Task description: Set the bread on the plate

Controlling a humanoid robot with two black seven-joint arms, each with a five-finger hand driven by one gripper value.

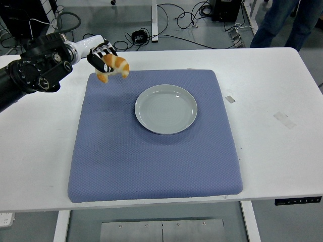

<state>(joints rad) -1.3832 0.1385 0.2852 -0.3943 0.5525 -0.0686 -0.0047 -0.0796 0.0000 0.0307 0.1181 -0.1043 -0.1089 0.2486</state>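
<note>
Golden bread (pixel 114 67) in curled left hand (pixel 101 54), above mat's (pixel 151 151) far-left corner.

A robotics lab: white table (pixel 282 91), tangled floor cables (pixel 176 20), black equipment (pixel 227 9) behind.

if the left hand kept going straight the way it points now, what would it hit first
The left hand, holding the bread, points right over the mat's far edge. Nothing shows in that line; the plate lies nearer the camera, though depth is unclear.
</note>
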